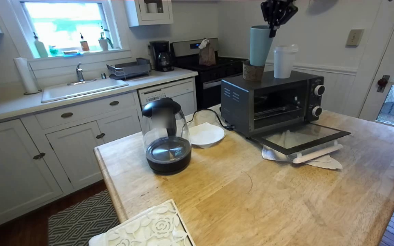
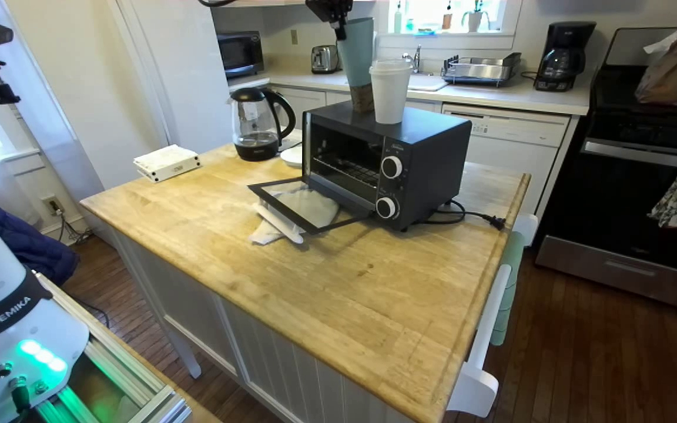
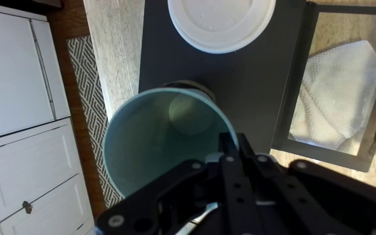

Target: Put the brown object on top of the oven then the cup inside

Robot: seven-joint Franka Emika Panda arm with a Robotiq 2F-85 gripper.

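Black fingers [image 3: 226, 142]: clamped on the blue cup [image 1: 259, 48], pinching the rim from inside and outside, right over the toaster oven [image 1: 236, 106].
Gripper [image 3: 236, 143]: up high, hanging above the toaster oven in both exterior views.
Blue cup: mouth up, bottom end right at the opening of the brown vessel [image 1: 252, 72], over the toaster oven; resting or hovering, cannot tell.
Brown vessel: on top of the toaster oven, toward the vented end.
White cup [image 1: 283, 63]: lidded, upright, also up on the toaster oven, nearer the knobs [image 1: 319, 90].
Glass door [image 1: 303, 138]: lying wide open at the front of the toaster oven, baring a wire rack [image 1: 275, 112] inside.
Pale cloth [image 1: 327, 163]: under that door, in front of the toaster oven.
White plate [image 1: 206, 134]: just off the toaster oven's vented side.
Kettle [image 1: 168, 147]: glass and black, farther out on that same side of the toaster oven.
Wooden table [image 1: 238, 198]: under the toaster oven.
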